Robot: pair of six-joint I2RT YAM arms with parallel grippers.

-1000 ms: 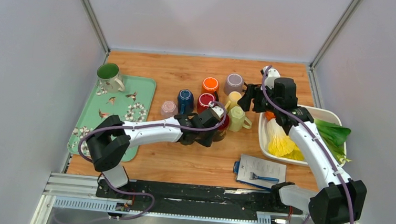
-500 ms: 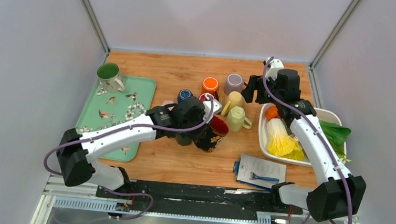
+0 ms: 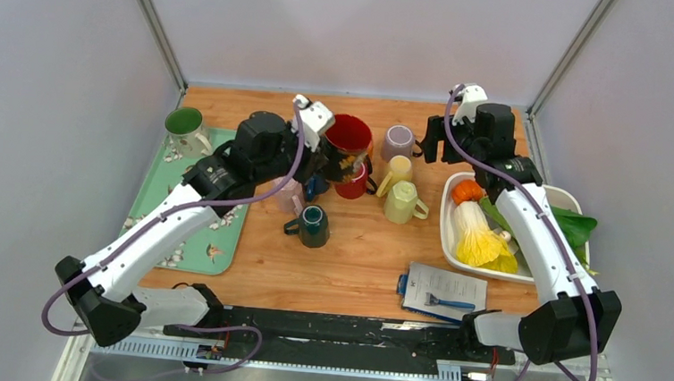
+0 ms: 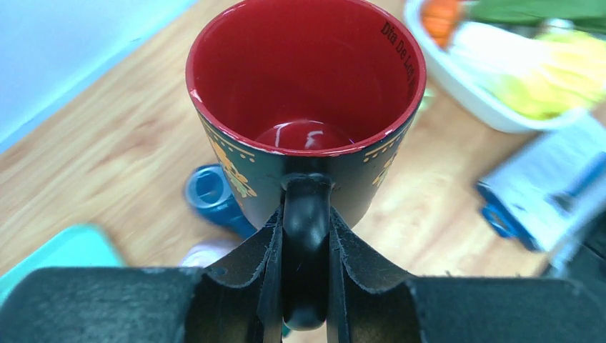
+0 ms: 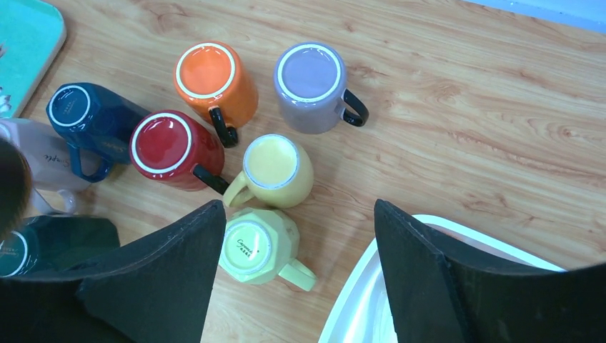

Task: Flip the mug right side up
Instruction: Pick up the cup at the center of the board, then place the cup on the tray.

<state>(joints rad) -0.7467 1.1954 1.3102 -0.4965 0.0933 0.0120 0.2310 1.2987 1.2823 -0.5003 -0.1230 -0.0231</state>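
Gripping the mug [image 3: 348,136] by its handle [image 4: 307,189], left tool [image 4: 306,221] hangs far forward.

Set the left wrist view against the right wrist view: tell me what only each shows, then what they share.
Only left wrist: the black mug, red inside, mouth toward the camera, its handle clamped in the left pincer; vegetables in the white tray; a booklet.
Only right wrist: the orange mug, purple mug, red mug, yellow mug and pale green mug, all bottom up, framed by the open right pincer.
Both: the wooden table, the blue mug, the white tray's rim, a corner of the teal tray.
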